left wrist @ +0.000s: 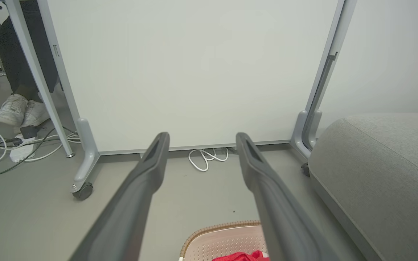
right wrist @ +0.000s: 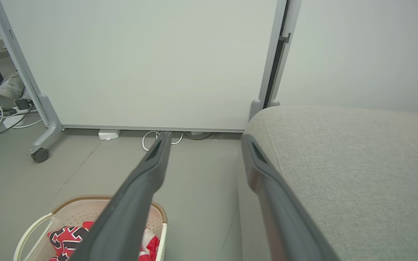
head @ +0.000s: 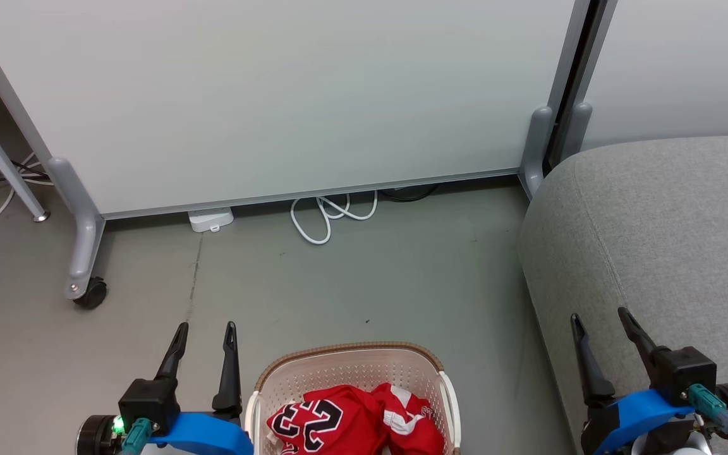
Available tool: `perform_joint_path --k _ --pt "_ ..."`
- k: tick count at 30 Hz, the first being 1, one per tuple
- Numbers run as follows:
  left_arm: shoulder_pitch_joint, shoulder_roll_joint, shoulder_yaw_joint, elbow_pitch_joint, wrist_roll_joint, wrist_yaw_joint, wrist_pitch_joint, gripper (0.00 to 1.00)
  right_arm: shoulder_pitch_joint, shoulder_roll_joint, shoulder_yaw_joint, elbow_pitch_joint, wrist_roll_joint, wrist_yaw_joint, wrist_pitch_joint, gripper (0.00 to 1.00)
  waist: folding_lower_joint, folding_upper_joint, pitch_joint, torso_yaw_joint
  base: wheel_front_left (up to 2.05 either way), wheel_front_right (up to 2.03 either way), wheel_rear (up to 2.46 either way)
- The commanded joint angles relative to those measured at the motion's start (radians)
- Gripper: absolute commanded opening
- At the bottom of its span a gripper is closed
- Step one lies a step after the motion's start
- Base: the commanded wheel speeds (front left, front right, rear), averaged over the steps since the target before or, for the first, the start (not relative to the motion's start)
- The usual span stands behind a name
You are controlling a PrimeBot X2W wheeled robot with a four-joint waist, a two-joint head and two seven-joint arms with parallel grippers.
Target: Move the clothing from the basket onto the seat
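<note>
Red jersey (head: 352, 412) reading "23" lies crumpled inside the basket (head: 351, 348).

Red "23" clothing (head: 339, 422) heaped in basket (head: 339, 373), grey seat (head: 655, 240) at right

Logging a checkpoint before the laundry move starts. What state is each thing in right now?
left gripper: open, holding nothing.
right gripper: open, holding nothing.
clothing: crumpled inside the basket.
basket: upright on the floor, holding the clothing.
seat: to the basket's right, clothing not yet on it.
white cable: loosely coiled on the floor.
</note>
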Motion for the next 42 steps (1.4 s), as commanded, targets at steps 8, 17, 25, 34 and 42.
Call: perform_joint_path --k 8,17,25,34,42 --pt "-0.011 0.000 -0.003 0.018 0.015 -0.010 -0.004 1.00 -0.017 -0.006 0.011 -0.005 0.015 0.002 -0.007 1.00 0.0000 0.0000 0.021 -0.014 0.00 0.00 0.00" --pt "-0.125 0.029 -0.038 0.211 0.034 -0.030 0.024 1.00 -0.085 -0.005 0.080 -0.060 0.032 0.002 -0.013 1.00 0.0000 0.0000 0.186 -0.135 0.00 0.00 0.00" --pt "-0.330 0.077 -0.108 0.435 0.078 -0.053 0.113 1.00 -0.170 -0.004 0.124 -0.105 0.074 0.002 -0.038 1.00 0.0000 0.0000 0.444 -0.271 0.00 0.00 0.00" --pt "-0.541 0.163 -0.188 0.619 0.126 -0.068 0.188 1.00 -0.253 -0.003 0.199 -0.107 0.153 0.002 -0.087 1.00 0.0000 0.0000 0.686 -0.363 0.00 0.00 0.00" --pt "-0.647 0.198 -0.221 0.701 0.135 -0.073 0.217 1.00 -0.276 -0.003 0.234 -0.104 0.201 0.001 -0.115 1.00 0.0000 0.0000 0.805 -0.379 0.00 0.00 0.00"
